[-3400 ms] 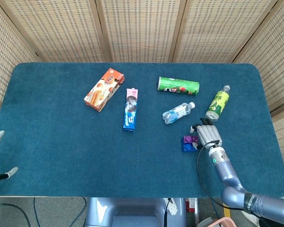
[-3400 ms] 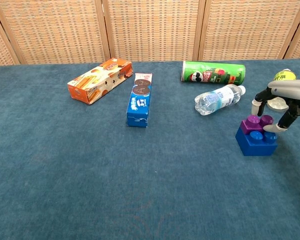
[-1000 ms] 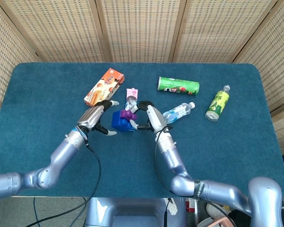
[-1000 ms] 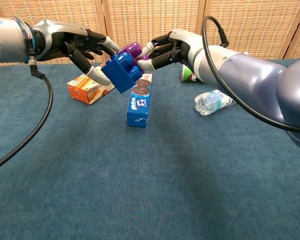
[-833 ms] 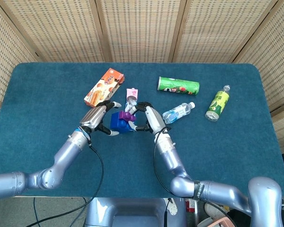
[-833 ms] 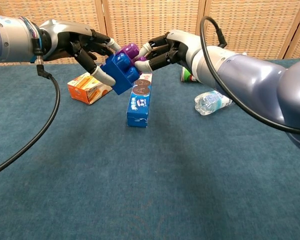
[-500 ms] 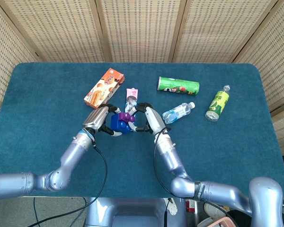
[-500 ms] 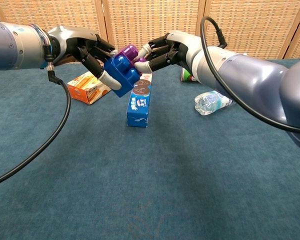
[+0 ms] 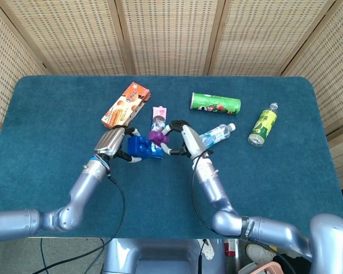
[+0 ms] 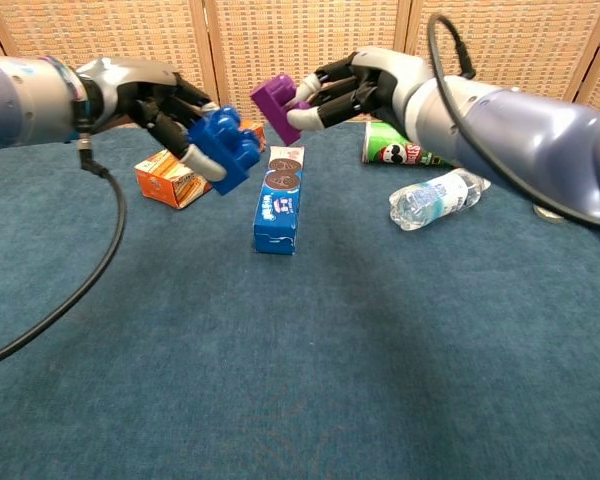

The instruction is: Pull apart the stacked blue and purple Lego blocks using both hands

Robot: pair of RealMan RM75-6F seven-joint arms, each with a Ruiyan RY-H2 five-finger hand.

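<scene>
The two blocks are apart, both held above the table. My left hand (image 10: 165, 112) (image 9: 115, 144) grips the blue Lego block (image 10: 222, 148) (image 9: 138, 146), tilted, with its studs facing right. My right hand (image 10: 355, 88) (image 9: 182, 140) pinches the smaller purple Lego block (image 10: 278, 106) (image 9: 158, 137) a little higher and to the right. A short gap separates the blocks.
On the blue table cloth (image 9: 57, 120) lie an orange biscuit box (image 9: 125, 107), a cookie pack (image 10: 278, 198) just under the hands, a green chips can (image 9: 215, 103), a small water bottle (image 9: 217, 135) and a green drink bottle (image 9: 263, 125).
The purple block has come off the blue one. My right hand lifted it up and to the right while my left hand drew the blue block down and left.
</scene>
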